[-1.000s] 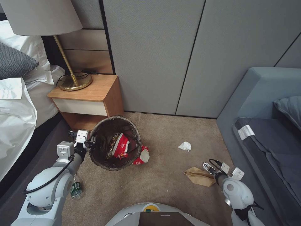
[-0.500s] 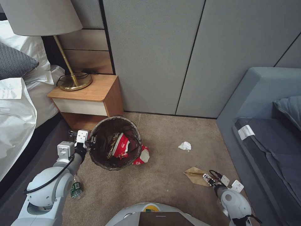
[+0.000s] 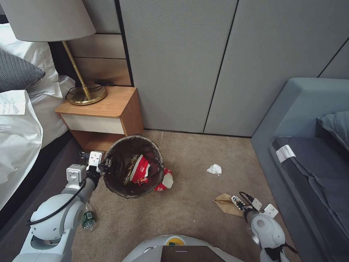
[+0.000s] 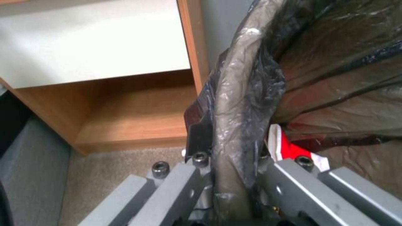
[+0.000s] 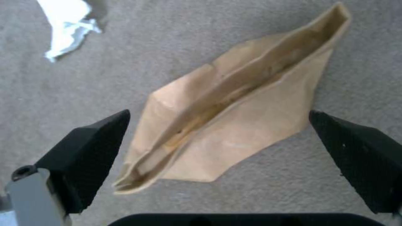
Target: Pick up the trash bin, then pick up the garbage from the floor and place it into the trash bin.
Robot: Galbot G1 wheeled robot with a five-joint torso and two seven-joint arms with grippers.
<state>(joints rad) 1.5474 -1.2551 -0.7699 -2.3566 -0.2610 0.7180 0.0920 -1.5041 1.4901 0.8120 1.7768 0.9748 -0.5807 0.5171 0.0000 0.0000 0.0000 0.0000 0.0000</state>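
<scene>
The left claw (image 3: 105, 165) is pinched on the bag-covered rim of the trash bin (image 3: 133, 165), which it holds up off the carpet floor (image 3: 189, 211) just in front of the wooden nightstand (image 3: 103, 116). Red-and-white wrappers (image 3: 140, 169) lie inside it; their print is too small to read. Another red-and-white wrapper (image 3: 164, 180) lies on the carpet below the bin, partly hidden by it. A small plastic bottle (image 3: 88, 218) with a green label, its writing illegible, lies beside the left arm.

The right claw (image 5: 218, 150) is spread wide low over the brown paper bag (image 5: 234, 110), one finger on each side of it, neither visibly touching. The bag lies flat, with its open edge facing up, no print visible. A white tissue wad (image 3: 214, 169) sits apart from it on open carpet between the bin and the grey sofa (image 3: 309, 153).
</scene>
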